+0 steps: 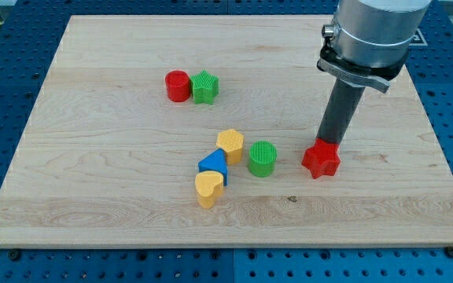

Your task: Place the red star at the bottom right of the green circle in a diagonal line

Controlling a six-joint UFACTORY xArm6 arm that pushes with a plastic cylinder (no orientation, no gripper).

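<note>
The red star (pixel 321 160) lies on the wooden board (pixel 116 196), to the right of the green circle (pixel 263 158) and about level with it, with a gap between them. My tip (pixel 329 143) touches the star's top edge, just behind it toward the view's top right. The dark rod rises from there to the grey arm body at the view's top right.
A yellow hexagon (pixel 230 145), a blue triangle (pixel 213 164) and a yellow heart (pixel 208 187) cluster just left of the green circle. A red cylinder (pixel 178 86) and a green star (pixel 204 86) sit together toward the view's top left.
</note>
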